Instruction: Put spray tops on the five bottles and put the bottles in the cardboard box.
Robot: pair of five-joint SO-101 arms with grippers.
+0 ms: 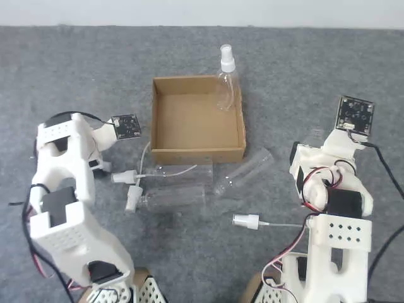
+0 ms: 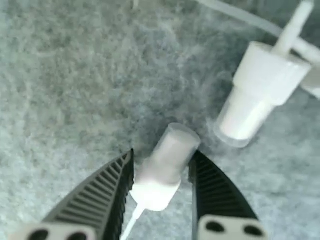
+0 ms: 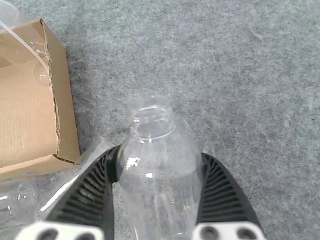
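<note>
My left gripper [image 2: 162, 157] is part open around a white spray top [image 2: 167, 170] low over the carpet; a second spray top [image 2: 260, 95] lies just beyond it. In the high view this gripper [image 1: 106, 169] sits left of the cardboard box [image 1: 197, 153]. My right gripper [image 3: 160, 155] is shut on a clear bottle [image 3: 155, 170] with a bare open neck, seen right of the box as a faint bottle [image 1: 314, 136]. One bottle with a spray top [image 1: 225, 82] leans in the box's far right corner. Three capless bottles [image 1: 183, 172] [image 1: 173, 197] [image 1: 243, 170] lie in front of the box.
Another spray top [image 1: 246, 221] with a long tube lies on the grey carpet near the right arm's base. The box corner [image 3: 62, 145] is close to the held bottle. Open carpet stretches behind and to the right of the box.
</note>
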